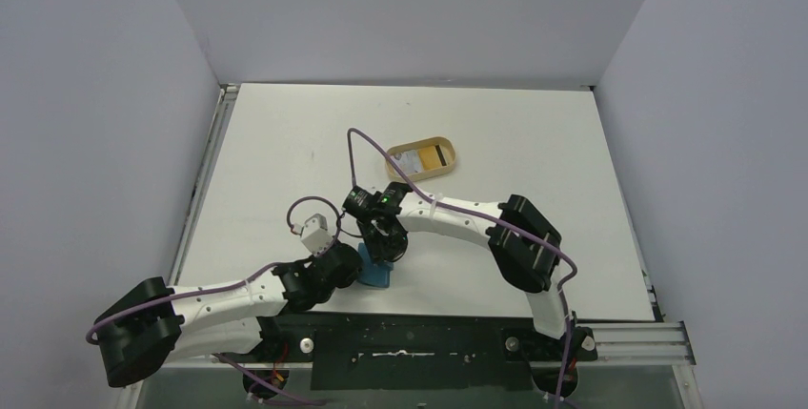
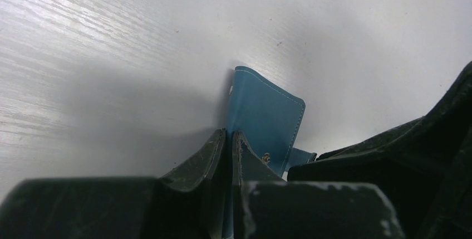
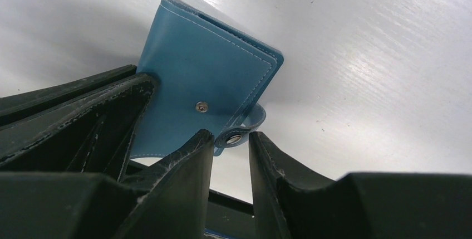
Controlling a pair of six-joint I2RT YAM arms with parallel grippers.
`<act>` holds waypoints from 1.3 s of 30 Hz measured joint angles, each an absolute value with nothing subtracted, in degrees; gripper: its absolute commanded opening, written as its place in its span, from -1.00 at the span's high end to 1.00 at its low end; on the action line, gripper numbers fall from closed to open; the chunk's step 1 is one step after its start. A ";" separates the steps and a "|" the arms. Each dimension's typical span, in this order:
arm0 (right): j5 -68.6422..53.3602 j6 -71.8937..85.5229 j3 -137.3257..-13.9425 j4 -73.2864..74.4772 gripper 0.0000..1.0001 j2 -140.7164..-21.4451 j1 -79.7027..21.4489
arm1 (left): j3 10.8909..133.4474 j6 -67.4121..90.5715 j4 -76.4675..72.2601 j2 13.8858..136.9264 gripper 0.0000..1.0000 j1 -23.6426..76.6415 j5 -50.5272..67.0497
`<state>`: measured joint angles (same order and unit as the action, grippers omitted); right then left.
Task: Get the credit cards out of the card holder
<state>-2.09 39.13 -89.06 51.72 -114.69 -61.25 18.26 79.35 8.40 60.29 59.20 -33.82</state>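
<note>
The teal-blue card holder (image 1: 376, 274) lies folded with its broad face up near the arm bases. My left gripper (image 1: 356, 266) is shut on one edge of the card holder (image 2: 261, 113), and blue leather shows between its fingers (image 2: 214, 150). My right gripper (image 3: 231, 134) is open, with the snap tab (image 3: 255, 118) hanging loose between its fingertips, beside the closed outer face of the card holder (image 3: 195, 72). Two credit cards lie in the tan tray further back: a whitish one (image 1: 407, 159) and a gold-tan one with a dark stripe (image 1: 434, 155).
The tan oval tray (image 1: 453, 155) sits beyond the grippers at mid-table. The white table (image 1: 286, 142) is walled by grey panels on the left, right and back. A black rail (image 1: 410, 342) runs along the near edge between the arm bases.
</note>
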 measured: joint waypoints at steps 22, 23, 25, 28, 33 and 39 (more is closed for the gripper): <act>-0.23 39.35 -89.06 52.36 0.63 -114.87 -61.25 | 18.24 79.48 8.43 60.27 1.00 59.20 -33.82; -0.23 39.35 -89.06 52.36 0.64 -114.87 -61.25 | 18.24 79.48 8.43 60.25 1.00 59.20 -33.82; -0.23 39.35 -89.06 52.36 0.65 -114.87 -61.25 | 18.24 79.48 8.43 60.27 1.00 59.20 -33.82; -0.23 39.38 -89.06 52.36 0.65 -114.87 -61.25 | 18.24 79.48 8.40 60.27 1.00 59.20 -33.80; -0.23 39.38 -89.06 52.36 0.64 -114.87 -61.25 | 18.24 79.48 8.40 60.27 1.00 59.20 -33.80; -0.25 39.38 -89.06 52.36 0.56 -114.87 -61.25 | 18.24 79.48 8.40 60.27 1.00 59.20 -33.78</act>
<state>-0.25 39.38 -89.06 52.36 -114.87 -61.25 18.24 79.48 8.40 60.27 59.20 -33.78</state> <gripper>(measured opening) 0.198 0.031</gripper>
